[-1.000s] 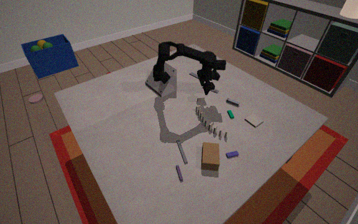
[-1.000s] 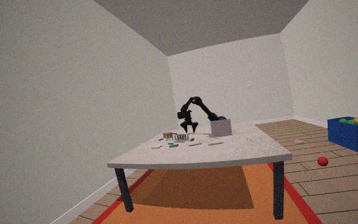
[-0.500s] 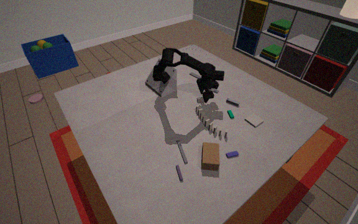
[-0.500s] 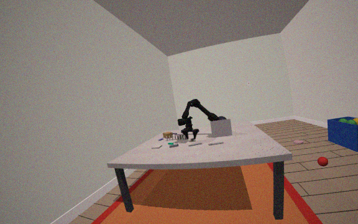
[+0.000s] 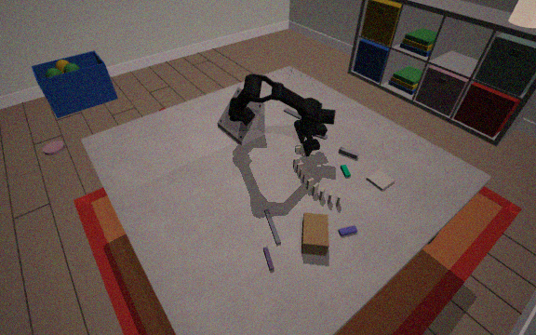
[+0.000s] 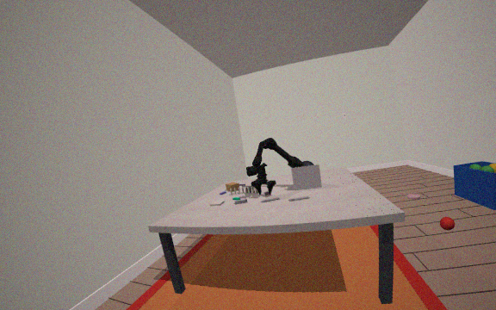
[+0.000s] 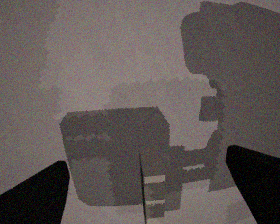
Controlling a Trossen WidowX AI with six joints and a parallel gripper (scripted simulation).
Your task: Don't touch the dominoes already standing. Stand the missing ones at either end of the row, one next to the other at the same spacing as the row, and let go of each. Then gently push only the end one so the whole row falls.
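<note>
A row of several pale dominoes (image 5: 315, 189) (image 6: 249, 191) stands on the table (image 5: 194, 186) (image 6: 317, 211). One loose domino (image 5: 298, 149) (image 6: 267, 194) lies near the row's end on the robot's side. My gripper (image 5: 309, 151) (image 6: 263, 193) (image 7: 150, 164) is open and low, just beside the row's end, with its fingers apart close to the loose domino. In the wrist view, pale strips and shadow show between the fingers at the lower edge; which domino they belong to is hard to tell. The arm's shadow falls over part of the row.
A cardboard-coloured box (image 5: 315, 233) (image 6: 232, 187) and a blue-violet block (image 5: 347, 231) lie beyond the far end. A green block (image 5: 345, 170), a dark grey block (image 5: 348, 154) and a pale flat tile (image 5: 380, 180) lie beside the row. A grey bar (image 5: 273, 227) and a purple bar (image 5: 268, 259) lie opposite.
</note>
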